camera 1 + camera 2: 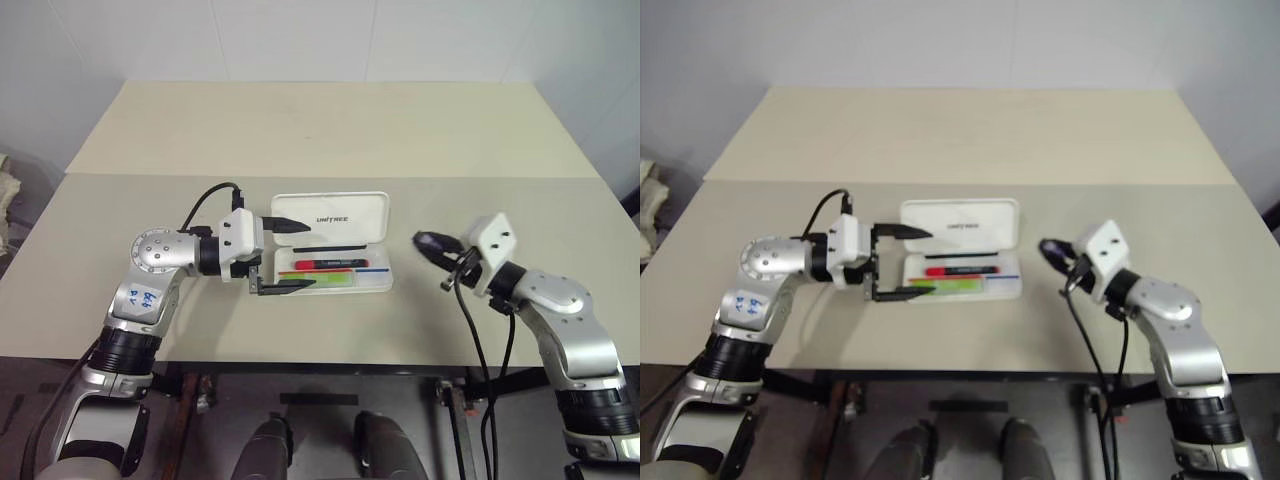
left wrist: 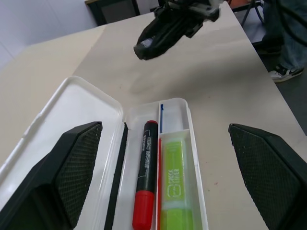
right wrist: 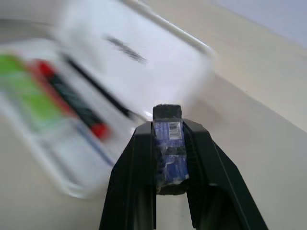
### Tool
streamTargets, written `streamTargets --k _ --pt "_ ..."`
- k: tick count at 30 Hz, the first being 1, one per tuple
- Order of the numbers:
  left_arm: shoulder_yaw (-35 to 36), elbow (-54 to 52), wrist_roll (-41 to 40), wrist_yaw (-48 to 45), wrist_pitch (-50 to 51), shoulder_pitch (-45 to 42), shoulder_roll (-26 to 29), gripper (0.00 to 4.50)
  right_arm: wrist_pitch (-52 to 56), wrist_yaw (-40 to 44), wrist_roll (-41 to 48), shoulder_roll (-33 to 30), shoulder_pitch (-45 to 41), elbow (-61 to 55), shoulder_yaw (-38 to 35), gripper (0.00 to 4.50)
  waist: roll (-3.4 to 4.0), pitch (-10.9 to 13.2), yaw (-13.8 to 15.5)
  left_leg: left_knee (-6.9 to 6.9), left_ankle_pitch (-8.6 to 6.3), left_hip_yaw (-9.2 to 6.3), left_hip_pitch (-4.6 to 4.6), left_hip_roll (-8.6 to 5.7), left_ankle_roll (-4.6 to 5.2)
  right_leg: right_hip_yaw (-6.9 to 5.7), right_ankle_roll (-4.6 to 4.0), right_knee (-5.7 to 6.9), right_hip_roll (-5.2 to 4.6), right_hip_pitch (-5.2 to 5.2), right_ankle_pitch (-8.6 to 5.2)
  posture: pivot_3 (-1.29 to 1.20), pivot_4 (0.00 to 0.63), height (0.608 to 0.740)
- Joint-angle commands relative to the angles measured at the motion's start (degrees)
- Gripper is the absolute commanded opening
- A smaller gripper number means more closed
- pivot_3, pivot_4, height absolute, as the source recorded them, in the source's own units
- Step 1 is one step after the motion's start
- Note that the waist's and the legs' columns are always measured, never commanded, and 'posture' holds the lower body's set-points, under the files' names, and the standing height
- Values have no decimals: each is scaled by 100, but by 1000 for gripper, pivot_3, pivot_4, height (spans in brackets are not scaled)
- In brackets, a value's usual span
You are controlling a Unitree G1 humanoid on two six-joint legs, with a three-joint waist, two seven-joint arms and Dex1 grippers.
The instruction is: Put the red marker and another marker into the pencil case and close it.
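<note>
The white hard-plastic hinged pencil case lies open on the beige table. Inside it, side by side, lie the black-barrelled red marker and the lime-green highlighter. The left gripper straddles the case's left end, fingers spread. Right of the case, the right gripper pinches what looks like a small dark-blue object.

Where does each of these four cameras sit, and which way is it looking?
Left and right eye views: on the head, facing forward and down over the beige table; both arms show.
Left wrist view: on that wrist, along the open left end effector into the white hinged plastic pencil case.
Right wrist view: on that wrist, along the right end effector, shut on a small blue-labelled block.
All share the pencil case.
</note>
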Motion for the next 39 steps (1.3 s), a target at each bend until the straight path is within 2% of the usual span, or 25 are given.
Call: streamTargets --k 1,7,12,28,39 --pt "117 -61 -89 -13 -53 49 48 4500 -483 646 -137 -85 -484 452 355 413 -1 1 -5 1 0 0 0 0 0 0 0 0 0 1 0 0 150 740" --pt "145 -35 -84 -20 -55 54 82 4500 -1058 1216 -435 91 -1179 1444 820 413 -1 1 -26 -2 0 -4 -2 0 -2 -2 -1 -3 -1 -1 0 0 150 740" --pt "202 -177 -79 84 15 157 134 4500 -1375 1642 -573 236 -1382 1991 1089 413 -1 1 -37 -2 -1 -3 -2 0 -4 -2 -1 -6 -1 -1 -1 0 150 740" --pt "296 -426 -101 209 186 316 246 4500 -1765 1789 -811 638 -1482 2495 1241 413 0 2 -43 -1 0 -4 -1 -1 -7 -1 -1 1 -1 -3 -1 0 150 740" --pt "303 -419 -94 252 167 305 228 4500 -1963 2002 -793 538 -1694 2566 1173 4209 0 2 -44 -1 1 -4 -1 -1 -8 -1 -1 1 -2 -4 -1 0 150 740"
